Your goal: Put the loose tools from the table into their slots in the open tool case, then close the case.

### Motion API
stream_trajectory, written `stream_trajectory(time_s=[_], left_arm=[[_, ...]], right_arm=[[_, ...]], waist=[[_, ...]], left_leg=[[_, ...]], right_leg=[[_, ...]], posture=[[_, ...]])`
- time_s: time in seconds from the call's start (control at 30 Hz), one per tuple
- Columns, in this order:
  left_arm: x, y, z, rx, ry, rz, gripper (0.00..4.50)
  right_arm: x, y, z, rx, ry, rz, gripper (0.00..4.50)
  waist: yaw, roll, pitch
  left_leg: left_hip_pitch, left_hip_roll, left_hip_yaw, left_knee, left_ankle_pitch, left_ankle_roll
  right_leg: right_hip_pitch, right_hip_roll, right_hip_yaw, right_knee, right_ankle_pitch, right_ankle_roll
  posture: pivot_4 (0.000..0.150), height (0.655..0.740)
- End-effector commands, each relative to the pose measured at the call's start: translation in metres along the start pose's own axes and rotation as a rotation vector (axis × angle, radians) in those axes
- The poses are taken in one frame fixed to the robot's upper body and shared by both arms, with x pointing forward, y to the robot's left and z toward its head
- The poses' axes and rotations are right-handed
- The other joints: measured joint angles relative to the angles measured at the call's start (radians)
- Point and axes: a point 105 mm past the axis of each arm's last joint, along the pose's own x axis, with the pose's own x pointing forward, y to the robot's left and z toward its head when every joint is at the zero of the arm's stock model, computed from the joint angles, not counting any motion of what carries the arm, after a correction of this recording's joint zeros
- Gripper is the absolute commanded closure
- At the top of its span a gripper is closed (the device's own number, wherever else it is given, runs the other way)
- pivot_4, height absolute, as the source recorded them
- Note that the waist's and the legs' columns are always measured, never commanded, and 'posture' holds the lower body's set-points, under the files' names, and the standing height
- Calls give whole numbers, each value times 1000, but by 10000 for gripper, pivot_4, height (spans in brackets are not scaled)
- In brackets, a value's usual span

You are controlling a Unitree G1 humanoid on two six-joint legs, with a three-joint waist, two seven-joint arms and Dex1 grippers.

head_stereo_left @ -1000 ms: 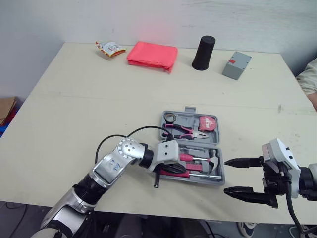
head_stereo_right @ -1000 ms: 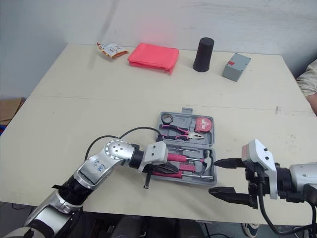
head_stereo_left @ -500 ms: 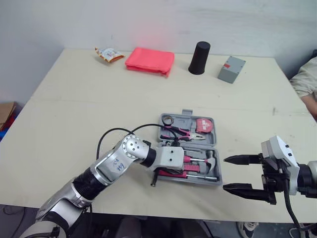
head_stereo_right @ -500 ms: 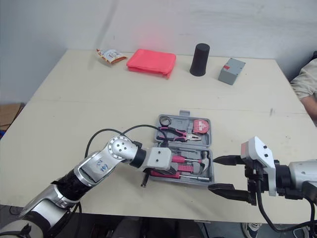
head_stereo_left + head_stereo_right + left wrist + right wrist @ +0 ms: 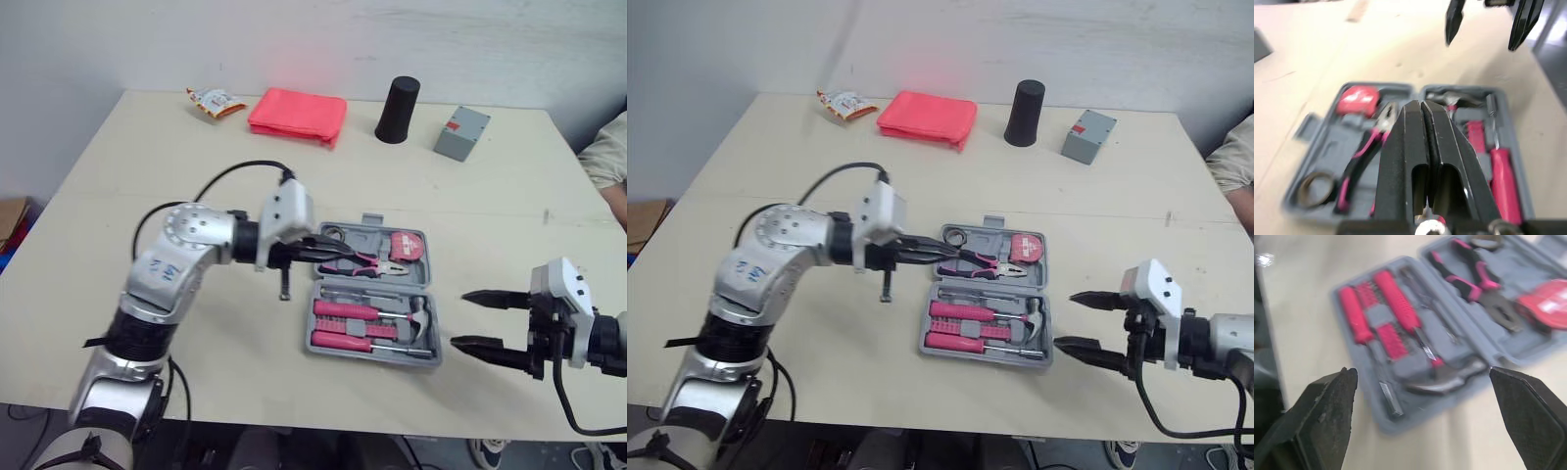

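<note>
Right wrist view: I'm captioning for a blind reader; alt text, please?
An open tool case on a table holds pink screwdrivers, a hammer, pliers and a red tape measure. The right end effector has its fingers wide apart before it.

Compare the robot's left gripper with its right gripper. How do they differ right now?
The left gripper is shut, its fingers pressed together. The right gripper is open, its fingers wide apart.
The left gripper reaches over the far left corner of the tool case, by the pliers. The right gripper sits off the case's right side, over the table.
Both have black fingers, point toward the case and hold no tool.
</note>
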Motion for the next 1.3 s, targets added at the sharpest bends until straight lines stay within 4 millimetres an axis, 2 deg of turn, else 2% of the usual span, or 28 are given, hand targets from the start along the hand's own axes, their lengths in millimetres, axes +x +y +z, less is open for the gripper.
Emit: stream_trajectory(time_s=[0.03,0.1,0.17,0.27,0.33,0.37,0.5,0.63,0.73,1.03,1.3], left_arm=[[-33,3,-34,-63,90,43,44993],[-40,0,-53,-75,144,51,45000],[-42,-3,-67,-109,163,63,45000],[-33,-2,-90,-138,184,108,45000],[-24,1,-99,-158,180,134,45000],[-20,1,-102,-160,179,138,45000],[-3,3,-104,-171,160,151,45000],[13,1,-109,-178,160,140,45000],[17,2,-116,-180,179,150,45000],[-5,7,-127,-226,237,210,45000],[-38,10,-143,-285,318,324,45000]], right_arm=[[3,-29,-8,-110,44,-88,2632],[7,-36,-17,-121,84,-83,8054],[10,-39,-26,-121,121,-57,17438],[24,-48,-34,-158,142,-48,31000],[34,-52,-34,-168,139,-46,42576],[38,-53,-34,-176,138,-37,44024],[55,-51,-34,-200,135,5,44024],[78,-45,-24,-219,82,50,44024],[96,-36,-14,-233,44,93,44024],[121,-34,-3,-246,-1,105,44024],[126,-40,4,-262,5,81,44024]], waist=[[-7,2,3],[-8,4,6],[-4,5,7],[6,5,7],[4,5,7],[4,5,7],[2,5,7],[-3,5,7],[-12,5,7],[-34,6,7],[-50,6,7]], left_leg=[[1,0,0,0,0,0],[1,0,0,-1,0,0],[-1,0,0,-1,0,0],[-6,0,1,1,0,0],[-6,-1,1,2,0,0],[-6,-1,1,3,0,1],[-6,-1,2,2,0,0],[-6,0,3,3,1,0],[-5,0,3,3,1,-1],[-3,1,3,3,2,-2],[-2,2,3,2,2,-3]], right_leg=[[0,0,0,0,0,0],[0,0,1,0,0,0],[-2,0,0,1,0,0],[-9,-1,0,5,0,0],[-9,-2,0,7,0,0],[-10,-2,1,8,0,0],[-11,-2,0,11,0,0],[-12,-2,0,12,0,0],[-12,-1,0,13,0,0],[-12,-1,0,16,0,0],[-13,0,0,18,0,0]], posture=[[1500,7361],[1500,7361],[1500,7361],[1500,7361],[1500,7361],[1500,7361],[1500,7361],[1500,7361],[1500,7361],[1500,7361],[1500,7361]])
